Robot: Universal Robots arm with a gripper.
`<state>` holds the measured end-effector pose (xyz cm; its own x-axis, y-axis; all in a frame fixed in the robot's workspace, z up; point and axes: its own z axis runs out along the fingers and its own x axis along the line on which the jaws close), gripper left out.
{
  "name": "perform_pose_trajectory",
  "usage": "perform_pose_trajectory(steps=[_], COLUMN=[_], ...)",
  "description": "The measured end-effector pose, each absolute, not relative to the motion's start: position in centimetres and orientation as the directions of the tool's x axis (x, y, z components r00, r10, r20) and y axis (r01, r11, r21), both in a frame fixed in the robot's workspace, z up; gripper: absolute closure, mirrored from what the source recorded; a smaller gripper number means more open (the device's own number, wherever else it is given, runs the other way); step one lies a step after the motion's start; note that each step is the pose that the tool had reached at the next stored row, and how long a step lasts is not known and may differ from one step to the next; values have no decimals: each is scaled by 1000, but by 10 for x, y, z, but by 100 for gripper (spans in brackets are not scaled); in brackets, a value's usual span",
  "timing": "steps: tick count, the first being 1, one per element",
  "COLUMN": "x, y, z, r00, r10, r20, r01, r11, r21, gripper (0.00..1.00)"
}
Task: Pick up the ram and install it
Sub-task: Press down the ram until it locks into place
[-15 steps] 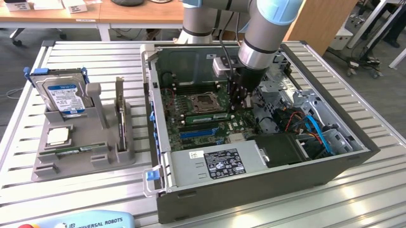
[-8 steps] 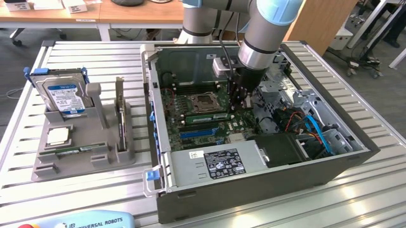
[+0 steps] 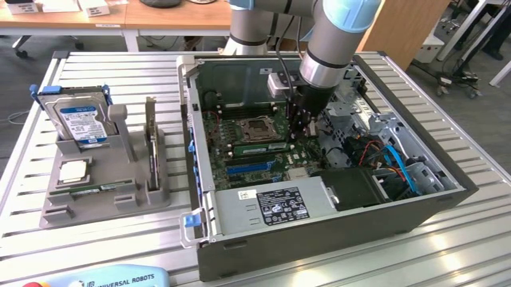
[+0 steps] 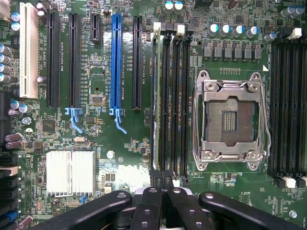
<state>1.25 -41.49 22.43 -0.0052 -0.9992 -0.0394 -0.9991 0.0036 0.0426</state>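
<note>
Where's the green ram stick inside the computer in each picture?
Exterior view: the ram sits as a green strip between the processor socket and the blue slot.
Wrist view: the ram stands edge-on in a memory slot, between the processor socket and the blue slot.
Shared landmark: the blue slot.

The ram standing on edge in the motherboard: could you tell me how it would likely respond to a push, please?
The ram is a thin board on edge, so it is probably stiff lengthwise but apt to flex or crack if pushed sideways. Upright in a memory slot, it seems unlikely to tip. It looks light for its length.
</note>
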Motion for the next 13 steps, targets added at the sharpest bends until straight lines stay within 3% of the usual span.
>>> perform_pose_trajectory(steps=[13], x=[13], y=[-415], z=[223], r00=[-5], r10=[-999], r20=[-39], r01=[-999], r11=[4], r21=[43], gripper=[90])
